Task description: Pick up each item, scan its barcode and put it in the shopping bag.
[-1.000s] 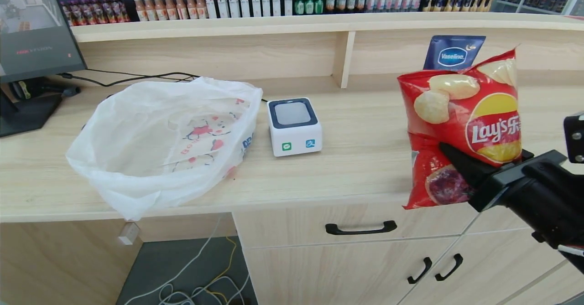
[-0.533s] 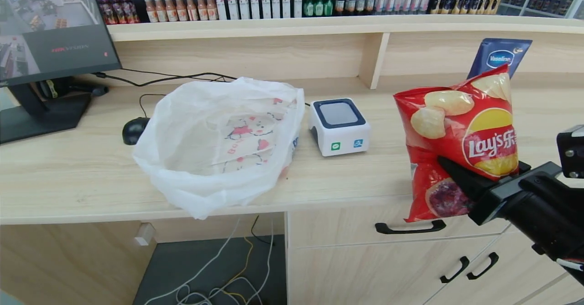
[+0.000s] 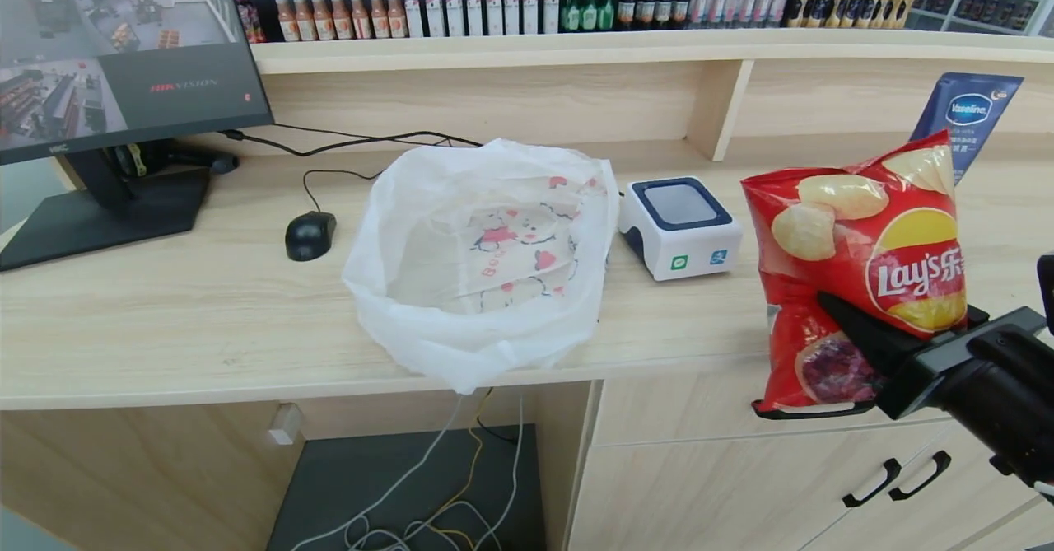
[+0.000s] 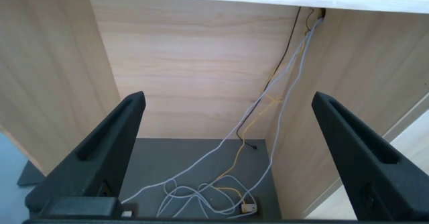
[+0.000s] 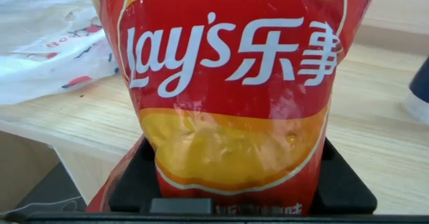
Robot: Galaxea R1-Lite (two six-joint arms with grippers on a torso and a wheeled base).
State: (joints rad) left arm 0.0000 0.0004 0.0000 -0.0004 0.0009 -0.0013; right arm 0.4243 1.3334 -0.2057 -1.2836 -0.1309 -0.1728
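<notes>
My right gripper point(image 3: 893, 329) is shut on a red bag of chips point(image 3: 860, 271), held upright in the air in front of the counter's right end. Up close in the right wrist view the chips bag point(image 5: 231, 90) sits between the black fingers. A white barcode scanner point(image 3: 679, 227) stands on the counter left of the bag. The white plastic shopping bag point(image 3: 486, 263) lies open beside the scanner. A blue pouch point(image 3: 967, 119) stands at the back right. My left gripper point(image 4: 228, 157) is open below the counter, facing the cable recess.
A monitor point(image 3: 115, 65) on a black stand and a black mouse point(image 3: 310, 235) occupy the counter's left part. Bottles line the upper shelf point(image 3: 576, 7). Drawers with black handles point(image 3: 897, 478) are below the counter, and loose cables point(image 3: 428, 485) hang in the recess.
The head camera has swung left, shifting the whole scene to the right and bringing the monitor and mouse into view. The right gripper still holds the chips bag at about the same spot.
</notes>
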